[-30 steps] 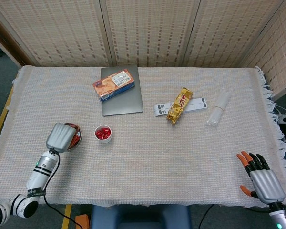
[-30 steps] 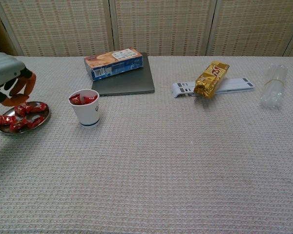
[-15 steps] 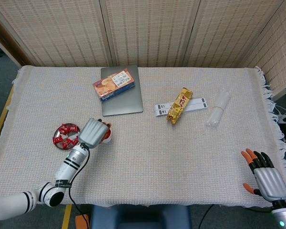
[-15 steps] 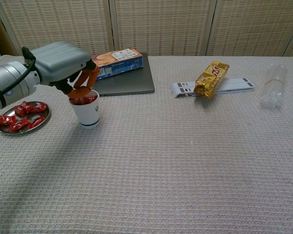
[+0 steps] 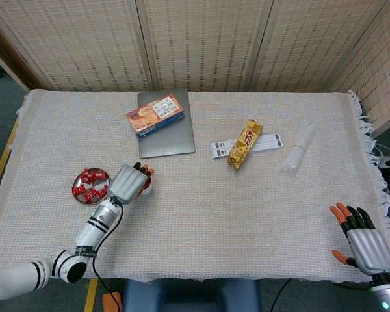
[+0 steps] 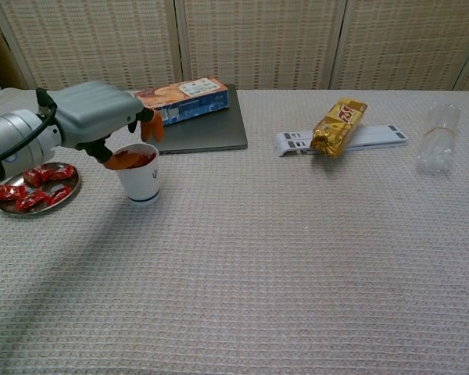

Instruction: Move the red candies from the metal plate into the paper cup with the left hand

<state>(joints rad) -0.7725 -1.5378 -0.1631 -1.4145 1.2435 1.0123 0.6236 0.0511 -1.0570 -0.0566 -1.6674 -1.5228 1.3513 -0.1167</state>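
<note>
Small red foil-wrapped candies [image 6: 31,186] heaped on the shallow round metal plate [image 6: 69,189] at the table's nine o'clock edge, several left to move; a few more red candies in the cup [image 6: 141,159] showing at the rim of the white paper cup [image 6: 144,186], just beside the plate at its three o'clock. Likely feather-light and small, with crinkly, somewhat slippery wrappers over a hard centre; best pinched across the body of a single piece from above rather than by the twisted wrapper ends, and picked from the edge of the heap so neighbours are not dragged off the low rim. Paper cup light too, probably easy to tip if nudged. Left hand [image 6: 98,117] poised directly over the cup mouth, orange fingertips [image 6: 152,125] spread apart above the rim, nothing visibly held. Right hand [image 5: 364,244] held still above the table's five o'clock corner, fingers spread, holding nothing. Further out, at twelve o'clock from the cup, an orange-and-blue biscuit box [image 6: 181,100] lying on a flat grey laptop-like slab [image 6: 211,133]; toward two o'clock, a gold snack packet [image 6: 338,125] across a white plastic strip [image 6: 375,134], and a clear plastic bundle [image 6: 439,139] beyond.
</note>
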